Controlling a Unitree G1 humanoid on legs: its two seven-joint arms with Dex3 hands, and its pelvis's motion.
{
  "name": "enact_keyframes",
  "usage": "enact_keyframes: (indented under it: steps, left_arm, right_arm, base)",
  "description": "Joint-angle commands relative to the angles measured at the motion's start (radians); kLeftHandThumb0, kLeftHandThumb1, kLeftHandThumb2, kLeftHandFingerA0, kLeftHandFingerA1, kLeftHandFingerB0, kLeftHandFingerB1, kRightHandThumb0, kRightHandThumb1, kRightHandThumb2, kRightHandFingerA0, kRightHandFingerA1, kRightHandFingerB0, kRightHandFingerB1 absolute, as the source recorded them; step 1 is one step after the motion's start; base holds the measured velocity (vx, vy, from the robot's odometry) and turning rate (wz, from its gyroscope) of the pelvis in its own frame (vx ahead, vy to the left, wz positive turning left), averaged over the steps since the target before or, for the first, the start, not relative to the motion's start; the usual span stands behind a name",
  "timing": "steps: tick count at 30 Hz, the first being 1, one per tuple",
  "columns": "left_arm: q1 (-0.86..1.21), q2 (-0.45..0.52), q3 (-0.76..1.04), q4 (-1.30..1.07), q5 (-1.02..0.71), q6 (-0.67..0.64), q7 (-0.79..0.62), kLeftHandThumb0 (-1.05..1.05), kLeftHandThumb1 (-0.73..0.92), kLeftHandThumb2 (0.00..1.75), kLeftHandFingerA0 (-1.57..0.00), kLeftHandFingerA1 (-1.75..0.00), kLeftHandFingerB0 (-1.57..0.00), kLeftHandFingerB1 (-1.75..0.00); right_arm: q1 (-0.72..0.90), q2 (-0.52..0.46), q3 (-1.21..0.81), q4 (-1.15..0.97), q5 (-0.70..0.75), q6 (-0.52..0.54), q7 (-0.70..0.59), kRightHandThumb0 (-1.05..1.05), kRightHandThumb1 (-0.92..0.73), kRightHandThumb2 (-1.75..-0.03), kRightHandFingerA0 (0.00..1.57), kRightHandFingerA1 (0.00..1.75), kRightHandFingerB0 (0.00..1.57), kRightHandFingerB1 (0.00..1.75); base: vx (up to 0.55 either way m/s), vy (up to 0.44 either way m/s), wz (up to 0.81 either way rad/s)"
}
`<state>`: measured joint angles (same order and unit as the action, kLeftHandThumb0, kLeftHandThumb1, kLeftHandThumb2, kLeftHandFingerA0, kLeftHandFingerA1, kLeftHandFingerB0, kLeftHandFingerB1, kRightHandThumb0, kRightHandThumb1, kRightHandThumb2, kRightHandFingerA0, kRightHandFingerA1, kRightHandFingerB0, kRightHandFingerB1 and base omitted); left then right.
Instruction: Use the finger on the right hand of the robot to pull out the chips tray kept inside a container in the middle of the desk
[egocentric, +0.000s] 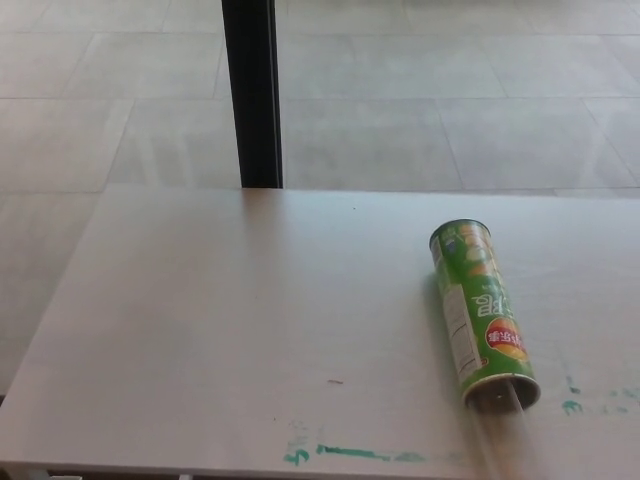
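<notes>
On the desk (200, 330) the green can (482, 315) lies sideways, its clear tray (505, 430) partly out; neither robot hand shows, so their state cannot be told

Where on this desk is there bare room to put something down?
The whole stretch left of the green chips can, toward the black post, is bare. It is tighter by the can's open mouth, where the clear tray sticks out.

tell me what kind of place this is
Probably an indoor lab or office: a plain white desk with green paint smears, a pale tiled floor, and a green cylindrical chips container lying on its side.
</notes>
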<state>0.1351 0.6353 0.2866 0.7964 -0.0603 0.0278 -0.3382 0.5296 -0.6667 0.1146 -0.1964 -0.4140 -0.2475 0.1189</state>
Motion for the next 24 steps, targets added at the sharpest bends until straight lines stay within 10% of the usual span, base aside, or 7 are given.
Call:
enact_keyframes:
  steps: [1, 7, 9, 10, 24]
  left_arm:
    - [0.000, 0.023, 0.010, 0.008, -0.003, 0.010, -0.001, -0.20, 0.64, 0.60, -0.59, -0.72, -0.52, -0.60]
    - [0.006, 0.016, 0.009, 0.004, -0.002, 0.002, 0.004, -0.20, 0.61, 0.61, -0.60, -0.72, -0.53, -0.61]
    - [0.015, 0.011, 0.001, 0.000, 0.005, -0.005, 0.005, -0.20, 0.62, 0.61, -0.61, -0.72, -0.54, -0.61]
    - [0.015, 0.007, 0.003, 0.002, 0.001, -0.003, 0.002, -0.20, 0.63, 0.61, -0.60, -0.72, -0.53, -0.61]
    - [0.022, 0.006, 0.002, -0.025, -0.004, 0.022, -0.001, -0.20, 0.64, 0.59, -0.58, -0.70, -0.54, -0.60]
  right_arm:
    - [0.045, 0.001, -0.027, -0.028, 0.039, 0.002, 0.054, -0.34, -0.56, -0.57, 0.83, 1.22, 0.47, 0.51]
    - [0.046, 0.045, -0.049, -0.045, 0.038, 0.005, 0.031, -0.30, -0.54, -0.57, 0.86, 1.27, 0.35, 0.40]
    - [0.039, 0.047, -0.068, -0.053, 0.051, 0.009, 0.045, -0.39, -0.54, -0.81, 0.82, 1.19, 0.00, 0.07]
    - [0.029, 0.066, -0.088, -0.068, 0.077, 0.014, 0.039, -0.26, -0.56, -0.57, 0.91, 1.18, 0.00, 0.17]
    - [-0.010, 0.166, -0.345, -0.207, 0.220, 0.077, 0.069, -0.27, -0.53, -0.56, 0.93, 1.09, 0.00, 0.00]
  base:
    - [0.00, 0.000, 0.00]
    - [0.00, 0.000, 0.00]
    - [0.00, 0.000, 0.00]
    - [0.00, 0.000, 0.00]
    - [0.00, 0.000, 0.00]
